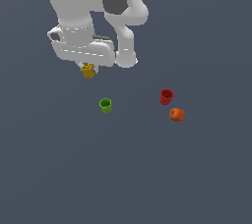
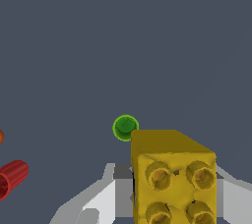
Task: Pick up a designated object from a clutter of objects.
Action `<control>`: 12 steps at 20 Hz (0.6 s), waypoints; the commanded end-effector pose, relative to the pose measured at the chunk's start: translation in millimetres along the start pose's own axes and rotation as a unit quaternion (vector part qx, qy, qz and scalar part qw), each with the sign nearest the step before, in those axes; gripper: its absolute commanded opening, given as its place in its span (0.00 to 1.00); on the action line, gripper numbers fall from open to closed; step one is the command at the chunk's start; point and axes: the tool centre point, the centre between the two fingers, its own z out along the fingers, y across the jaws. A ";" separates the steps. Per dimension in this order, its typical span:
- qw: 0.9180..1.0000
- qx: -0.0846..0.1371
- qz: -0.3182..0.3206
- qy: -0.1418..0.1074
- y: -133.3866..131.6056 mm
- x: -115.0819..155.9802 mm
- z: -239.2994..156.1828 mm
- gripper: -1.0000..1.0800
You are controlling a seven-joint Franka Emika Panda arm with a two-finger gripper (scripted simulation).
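Dark slate tabletop (image 1: 197, 179) lies below, and your end effector (image 1: 88, 70) is clenched on the yellow blocky piece (image 2: 172, 179), seemingly lifted, with the green cup (image 1: 105, 105) nearby underneath; only holding it clear remains.

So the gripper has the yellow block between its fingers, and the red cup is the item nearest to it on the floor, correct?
Not quite. The gripper does hold the yellow block, but the nearest item is the green cup, not the red cup, which sits farther off beside the orange ball. The exterior view shows this.
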 end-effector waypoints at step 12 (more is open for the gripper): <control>1.000 -0.001 0.000 0.000 24.8 -26.4 -53.6 0.00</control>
